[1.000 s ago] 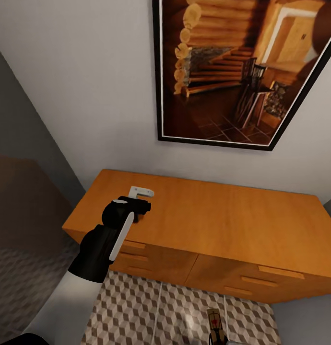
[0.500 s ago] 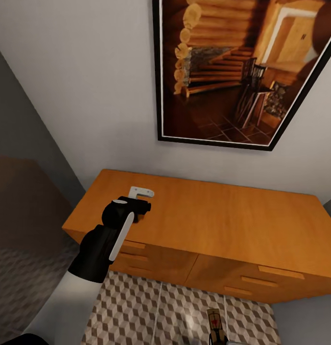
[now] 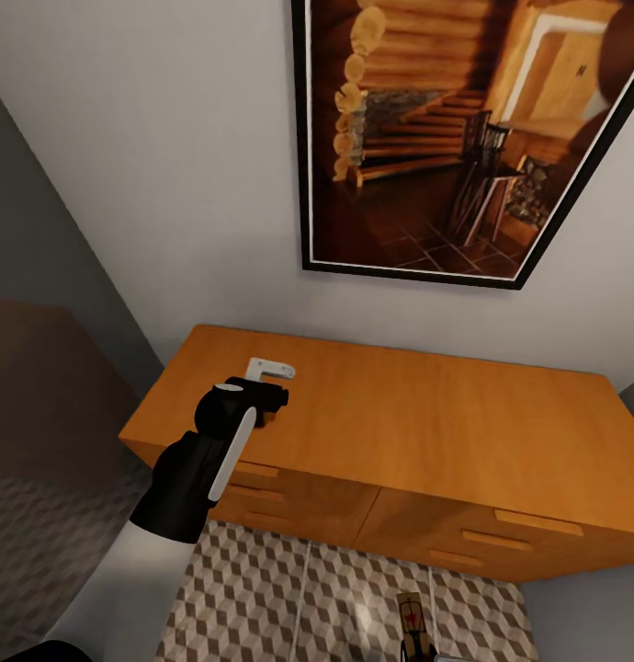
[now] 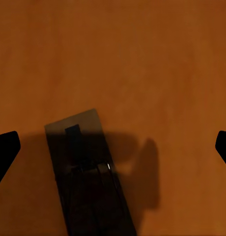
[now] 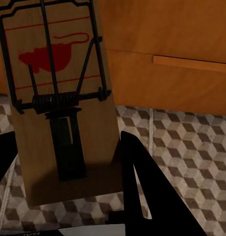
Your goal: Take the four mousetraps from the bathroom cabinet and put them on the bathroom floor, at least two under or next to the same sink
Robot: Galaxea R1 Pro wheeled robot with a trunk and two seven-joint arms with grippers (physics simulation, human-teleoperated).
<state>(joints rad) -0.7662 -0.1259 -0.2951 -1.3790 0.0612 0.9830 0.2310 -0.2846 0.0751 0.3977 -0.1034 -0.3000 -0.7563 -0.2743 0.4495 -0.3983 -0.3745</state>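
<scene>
My left gripper [image 3: 265, 393] hovers over the left end of the orange-brown cabinet [image 3: 427, 432] top. In the left wrist view its black fingertips [image 4: 5, 152] stand wide apart, open. A mousetrap [image 4: 86, 177] lies flat in shadow on the wood between them, untouched. My right gripper [image 5: 69, 145] is shut on a second mousetrap [image 5: 56, 93], a wooden board with a red mouse print and a dark wire spring. It is held above the cube-patterned bathroom floor [image 5: 191, 162] in front of the cabinet's drawers. That trap [image 3: 411, 618] also shows at the bottom edge of the head view.
A large framed picture [image 3: 464, 138] hangs on the white wall above the cabinet. Wooden bar handles [image 3: 537, 522] run across the drawer fronts. A grey wall [image 3: 41, 230] and a darker floor area [image 3: 41, 515] lie to the cabinet's left.
</scene>
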